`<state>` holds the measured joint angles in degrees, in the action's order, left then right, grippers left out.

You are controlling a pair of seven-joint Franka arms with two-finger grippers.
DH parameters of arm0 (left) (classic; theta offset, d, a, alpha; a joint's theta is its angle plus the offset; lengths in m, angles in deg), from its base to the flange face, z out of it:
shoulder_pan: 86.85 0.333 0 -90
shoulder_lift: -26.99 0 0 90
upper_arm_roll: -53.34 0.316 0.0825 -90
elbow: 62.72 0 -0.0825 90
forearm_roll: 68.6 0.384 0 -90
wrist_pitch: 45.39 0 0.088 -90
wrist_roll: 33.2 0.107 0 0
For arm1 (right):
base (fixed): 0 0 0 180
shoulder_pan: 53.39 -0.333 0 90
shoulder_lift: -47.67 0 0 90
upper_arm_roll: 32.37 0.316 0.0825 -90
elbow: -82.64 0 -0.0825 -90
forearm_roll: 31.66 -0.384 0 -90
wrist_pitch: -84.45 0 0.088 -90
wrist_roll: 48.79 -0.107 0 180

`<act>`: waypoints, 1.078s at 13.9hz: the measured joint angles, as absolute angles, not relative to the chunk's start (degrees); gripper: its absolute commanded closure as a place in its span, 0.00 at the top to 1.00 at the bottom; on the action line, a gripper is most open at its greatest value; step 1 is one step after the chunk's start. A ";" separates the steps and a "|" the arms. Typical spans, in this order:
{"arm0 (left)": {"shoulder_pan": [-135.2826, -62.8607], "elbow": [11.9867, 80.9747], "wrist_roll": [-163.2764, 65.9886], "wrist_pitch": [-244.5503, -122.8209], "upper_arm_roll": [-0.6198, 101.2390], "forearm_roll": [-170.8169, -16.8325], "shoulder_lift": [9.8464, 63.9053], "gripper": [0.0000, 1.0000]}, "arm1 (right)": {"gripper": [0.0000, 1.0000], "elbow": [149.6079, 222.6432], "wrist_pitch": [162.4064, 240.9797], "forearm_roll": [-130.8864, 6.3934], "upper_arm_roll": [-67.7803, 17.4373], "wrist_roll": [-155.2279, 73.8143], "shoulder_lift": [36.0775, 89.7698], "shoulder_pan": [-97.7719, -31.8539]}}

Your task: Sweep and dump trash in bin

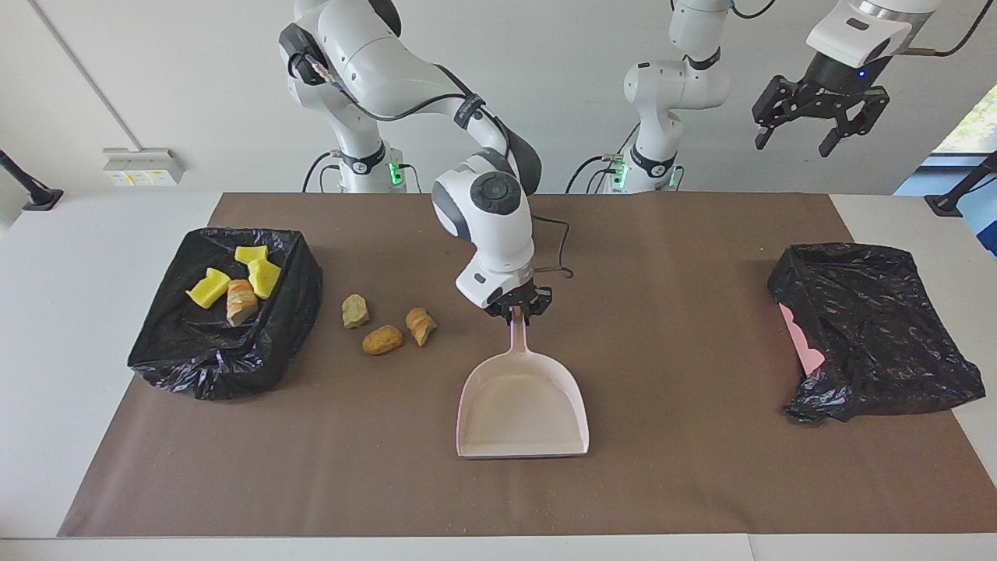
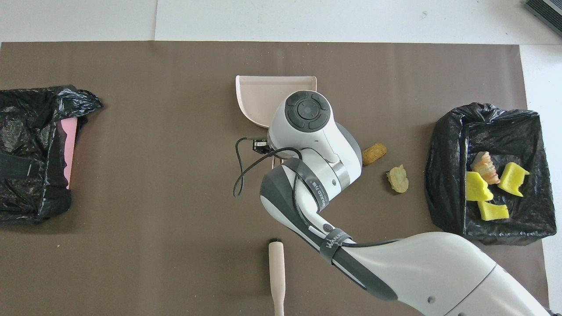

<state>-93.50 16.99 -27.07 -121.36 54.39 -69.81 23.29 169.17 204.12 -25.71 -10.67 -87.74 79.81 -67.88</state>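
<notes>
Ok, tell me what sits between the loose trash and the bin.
Nothing visible does: bare mat separates the three brown lumps from the lined bin. The right gripper holds the dustpan beside them.

Three lumps point(image 1: 382, 327) on mat between bin point(image 1: 167, 354) and dustpan point(image 1: 522, 409)

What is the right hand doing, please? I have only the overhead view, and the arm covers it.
Observer: The right hand is shut on the handle of the dustpan.
Operator: Thank you. I count two loose brown lumps; is that all?
Observer: No, a third lump lies beside them, under the arm in your view.
Operator: And where is the left hand?
Observer: The left hand hangs open, raised high in the air, waiting.
</notes>
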 measured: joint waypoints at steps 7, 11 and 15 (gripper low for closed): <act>-93.50 17.22 -27.07 -121.10 54.44 -69.81 23.29 1.00 | 1.00 171.29 206.27 -25.70 -10.66 -87.75 79.84 -67.89; -93.85 17.26 -26.44 -121.10 54.25 -69.81 23.28 1.00 | 1.00 171.10 203.00 -25.82 -10.49 -87.62 76.45 -67.31; -94.16 17.76 -26.44 -122.92 53.98 -69.82 23.44 1.00 | 1.00 171.56 189.10 -30.26 -9.19 -86.57 67.73 -67.35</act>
